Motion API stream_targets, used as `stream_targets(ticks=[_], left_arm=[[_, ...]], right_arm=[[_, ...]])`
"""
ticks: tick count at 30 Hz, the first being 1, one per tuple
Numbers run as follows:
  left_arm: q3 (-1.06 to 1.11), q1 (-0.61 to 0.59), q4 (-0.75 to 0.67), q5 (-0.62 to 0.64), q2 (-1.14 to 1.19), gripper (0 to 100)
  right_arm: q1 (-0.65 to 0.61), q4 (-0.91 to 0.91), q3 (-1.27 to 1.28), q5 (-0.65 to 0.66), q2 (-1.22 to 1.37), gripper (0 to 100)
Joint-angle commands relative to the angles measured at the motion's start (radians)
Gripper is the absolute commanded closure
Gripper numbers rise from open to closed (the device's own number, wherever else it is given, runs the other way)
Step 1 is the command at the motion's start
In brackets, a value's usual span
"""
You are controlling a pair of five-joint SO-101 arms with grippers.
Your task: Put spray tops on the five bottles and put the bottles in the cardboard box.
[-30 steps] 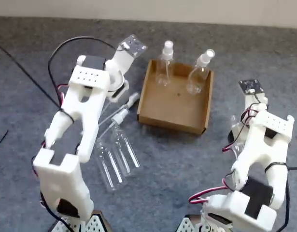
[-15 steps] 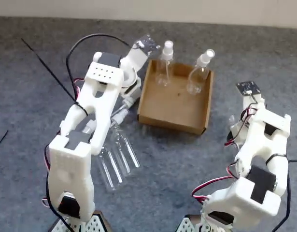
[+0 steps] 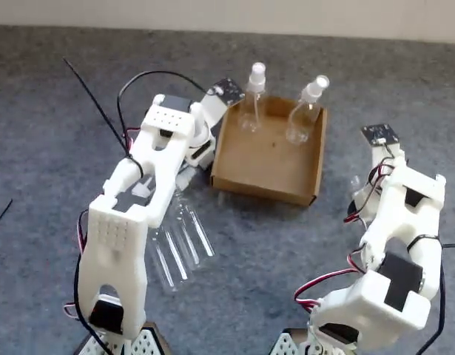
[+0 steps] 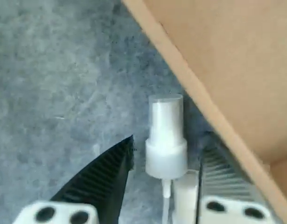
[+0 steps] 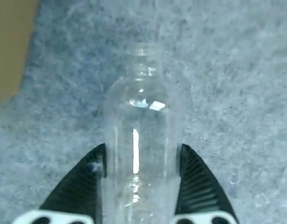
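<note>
Two clear bottles with white spray tops (image 3: 254, 95) (image 3: 306, 109) stand in the cardboard box (image 3: 265, 185). My left gripper (image 4: 169, 149) (image 3: 201, 151) is low at the box's left wall (image 4: 213, 79). It is open around a loose white spray top (image 4: 166, 140) lying on the carpet, with a gap on each side. My right gripper (image 5: 142, 151) (image 3: 360, 198) is to the right of the box, shut on an uncapped clear bottle (image 5: 139, 135) (image 3: 354, 185). Clear uncapped bottles (image 3: 179, 244) lie beside the left arm.
Another spray top (image 3: 186, 178) lies just beneath the left arm, near the lying bottles. The table is covered in grey carpet (image 3: 49, 163). A black cable (image 3: 101, 111) arcs behind the left arm. The box's corner (image 5: 10, 46) shows beside the held bottle.
The left arm has swung right toward the box's left wall and come down around a spray top. The right arm has shifted only slightly, still holding its bottle.
</note>
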Motion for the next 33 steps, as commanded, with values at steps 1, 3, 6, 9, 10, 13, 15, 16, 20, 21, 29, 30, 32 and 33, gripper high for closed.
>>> stream_targets(ticks=[1,3,6,9,10,13,15,16,20,21,29,30,32,33], left_arm=[[-0.041,0.002,-0.014,-0.006,-0.002,91],[-0.041,-0.013,-0.009,-0.006,-0.002,94],[-0.061,-0.044,-0.009,-0.003,-0.018,96],[-0.105,-0.079,0.012,0.005,-0.053,96],[-0.125,-0.091,0.028,0.02,-0.065,96],[-0.197,-0.117,0.083,0.044,-0.107,96],[-0.248,-0.127,0.117,0.046,-0.13,96],[-0.28,-0.131,0.135,0.048,-0.143,96],[-0.412,-0.133,0.221,0.049,-0.202,96],[-0.446,-0.131,0.245,0.052,-0.216,96],[-0.644,-0.136,0.565,0.236,-0.326,96],[-0.633,-0.139,0.566,0.253,-0.344,96],[-0.595,-0.15,0.566,0.267,-0.383,96],[-0.562,-0.14,0.566,0.267,-0.403,96]], right_arm=[[0.012,-0.002,-0.015,0.012,0.005,90.4],[0.012,-0.002,-0.015,0.012,0.005,88.7],[0.021,-0.002,-0.015,0.009,0.005,85.4],[0.03,-0.002,-0.016,0.008,0.005,79.3],[0.03,-0.001,-0.016,0.011,0.005,77.3],[0.03,0.041,-0.025,0.011,0.004,74.4],[0.027,0.084,-0.067,0.008,0.004,74.2],[0.027,0.105,-0.09,0.008,0.004,74.2],[0.015,0.194,-0.205,-0.003,0.004,74.2],[0.008,0.211,-0.232,-0.021,0.004,74.2],[-0.019,0.222,-0.323,-0.063,0.015,74.0],[-0.022,0.222,-0.323,-0.063,0.015,74.0],[-0.027,0.222,-0.326,-0.064,0.015,74.0],[-0.028,0.222,-0.329,-0.064,0.016,73.9]])
